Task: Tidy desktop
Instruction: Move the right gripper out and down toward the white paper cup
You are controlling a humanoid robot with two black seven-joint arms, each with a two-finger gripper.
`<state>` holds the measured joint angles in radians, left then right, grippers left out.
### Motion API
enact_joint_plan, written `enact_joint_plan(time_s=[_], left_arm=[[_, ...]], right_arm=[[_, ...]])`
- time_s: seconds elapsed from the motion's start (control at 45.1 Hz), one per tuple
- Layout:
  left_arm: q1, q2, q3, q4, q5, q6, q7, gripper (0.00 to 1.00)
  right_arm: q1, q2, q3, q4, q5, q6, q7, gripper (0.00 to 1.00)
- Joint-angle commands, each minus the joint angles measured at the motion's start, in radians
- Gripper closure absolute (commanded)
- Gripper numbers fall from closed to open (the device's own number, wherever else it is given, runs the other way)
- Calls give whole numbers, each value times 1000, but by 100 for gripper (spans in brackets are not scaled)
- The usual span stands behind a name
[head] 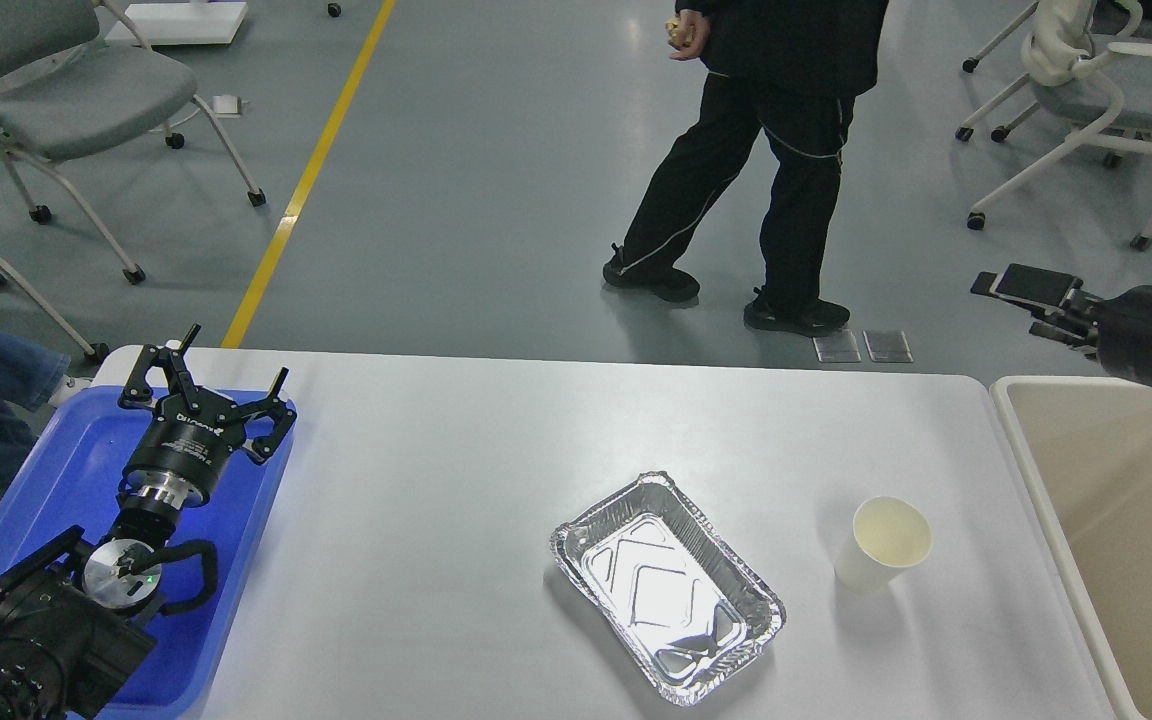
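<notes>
There is only 1 view, from the robot's head, looking forward and down. The desktop (pixel 456 470) is near and fills the lower half; the grey floor (pixel 496 150) lies far, in the upper half.

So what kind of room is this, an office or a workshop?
Probably a lab or test hall: a grey coated floor with a yellow line, rolling chairs pushed aside, and a white desktop set up for the robot.

Smooth white desktop (pixel 416 520), rounded corners, lies flat, spanning the view.
</notes>
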<state>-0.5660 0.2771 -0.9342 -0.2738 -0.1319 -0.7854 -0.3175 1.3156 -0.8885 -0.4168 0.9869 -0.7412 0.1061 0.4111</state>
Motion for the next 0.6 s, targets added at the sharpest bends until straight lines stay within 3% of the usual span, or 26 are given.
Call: enact_joint_plan(time_s=[0.0,0.31,0.576], left_arm=[[0,-1,0,-1,0,0,0,0],[0,-1,0,1,0,0,0,0],[0,-1,0,-1,0,0,0,0]], right_arm=[[33,-14,-49,159,-263,1,0,0],[-85,91,-49,165,-317,-14,-5,0],[-174,109,-49,107,-317,-57,-5,0]])
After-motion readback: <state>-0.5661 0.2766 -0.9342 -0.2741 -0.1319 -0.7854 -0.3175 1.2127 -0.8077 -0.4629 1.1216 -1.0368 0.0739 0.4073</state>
